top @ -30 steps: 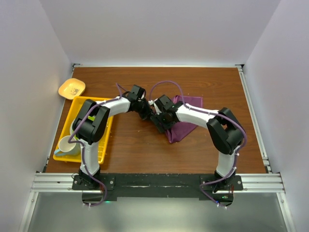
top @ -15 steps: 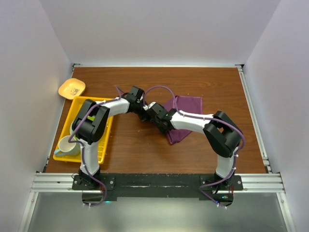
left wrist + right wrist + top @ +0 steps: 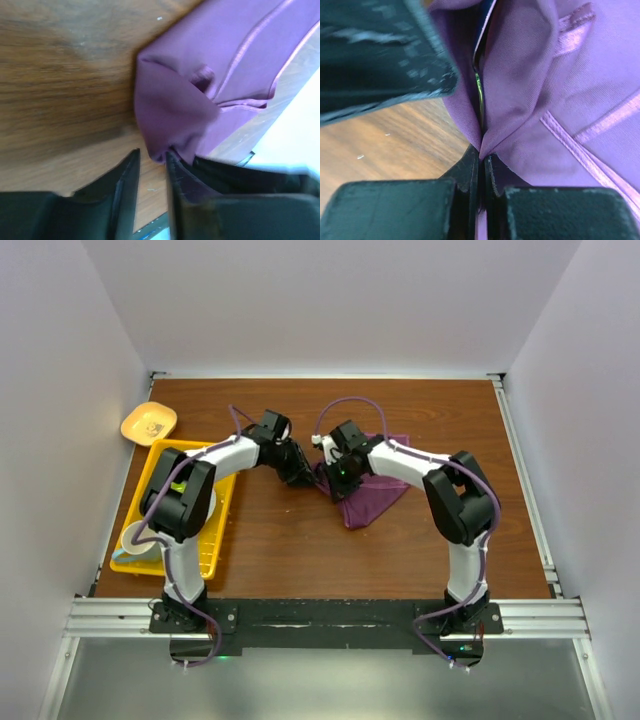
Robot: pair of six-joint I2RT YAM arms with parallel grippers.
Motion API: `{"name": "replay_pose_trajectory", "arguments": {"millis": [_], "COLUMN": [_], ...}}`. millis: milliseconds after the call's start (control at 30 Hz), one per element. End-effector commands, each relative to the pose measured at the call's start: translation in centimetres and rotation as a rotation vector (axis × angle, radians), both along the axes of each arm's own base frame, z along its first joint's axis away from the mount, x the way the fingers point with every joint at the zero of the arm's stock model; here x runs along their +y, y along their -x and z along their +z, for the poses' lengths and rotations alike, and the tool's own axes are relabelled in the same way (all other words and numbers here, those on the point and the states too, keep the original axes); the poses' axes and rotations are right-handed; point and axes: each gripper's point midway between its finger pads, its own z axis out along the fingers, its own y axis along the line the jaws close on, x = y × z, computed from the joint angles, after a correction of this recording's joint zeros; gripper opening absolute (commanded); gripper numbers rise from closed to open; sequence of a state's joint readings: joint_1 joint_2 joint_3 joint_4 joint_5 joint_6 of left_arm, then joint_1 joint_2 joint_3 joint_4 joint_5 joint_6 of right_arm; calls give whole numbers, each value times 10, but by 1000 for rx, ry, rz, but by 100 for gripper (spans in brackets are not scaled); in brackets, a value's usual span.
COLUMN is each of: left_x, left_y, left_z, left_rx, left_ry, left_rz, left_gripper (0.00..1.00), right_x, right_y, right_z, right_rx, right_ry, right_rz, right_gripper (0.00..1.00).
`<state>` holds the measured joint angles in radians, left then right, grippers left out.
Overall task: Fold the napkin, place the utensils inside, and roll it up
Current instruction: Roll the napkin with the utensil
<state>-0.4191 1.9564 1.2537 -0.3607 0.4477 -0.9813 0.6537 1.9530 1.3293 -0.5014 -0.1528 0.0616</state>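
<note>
Right pincer [image 3: 481,156] clamped fully shut on a raised ridge of the napkin [image 3: 545,100]; folding step in hand.

Left pincer [image 3: 152,156] narrowly ajar just beside it, cloth tip inside the gap and touching one finger, with no sure grip. Napkin bunched on the desk [image 3: 300,540] right of centre, partly beneath the right forearm, not yet laid in a flat fold. Judged next: carrying the pinched edge across to lay one half over the other, with a low, steady draw and a left-side hold against dragging. Compared with half a second earlier: right pincer gone from wide open to shut on the napkin, its wrist barely moved.
</note>
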Motion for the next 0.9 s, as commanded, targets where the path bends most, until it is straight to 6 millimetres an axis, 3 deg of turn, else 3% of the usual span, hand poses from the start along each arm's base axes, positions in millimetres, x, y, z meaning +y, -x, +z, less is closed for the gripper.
{"name": "replay_pose_trajectory", "arguments": {"millis": [0, 33, 167, 367, 500, 667, 733, 767, 867], "left_x": [11, 12, 13, -15, -32, -44, -48, -52, -58], "left_y": [-19, -20, -20, -15, -23, -41, -41, -44, -45], "left_z": [53, 60, 73, 72, 73, 84, 77, 86, 78], "left_rx": [-207, -233, -312, -365, -449, -586, -596, -633, -638], "left_ry": [-35, -41, -39, 136, 260, 355, 386, 426, 455], "left_rz": [-60, -63, -99, -152, -137, -111, -110, -104, -96], "left_gripper": [36, 38, 36, 15, 5, 3, 2, 2, 2], "right_x": [8, 13, 5, -1, -13, -19, -21, -22, -22], "right_y": [14, 19, 9, 7, 7, 8, 8, 9, 8], "right_z": [-5, -8, -18, -36, -50, -56, -57, -59, -58], "right_rx": [302, 378, 540, 739, 784, 782, 781, 780, 778], "right_ry": [-238, -310, -493, -640, -624, -607, -595, -584, -580], "right_rz": [31, 30, -56, -138, -153, -154, -159, -163, -164], "right_gripper": [0, 0, 0, 0, 0, 0, 0, 0, 0]}}
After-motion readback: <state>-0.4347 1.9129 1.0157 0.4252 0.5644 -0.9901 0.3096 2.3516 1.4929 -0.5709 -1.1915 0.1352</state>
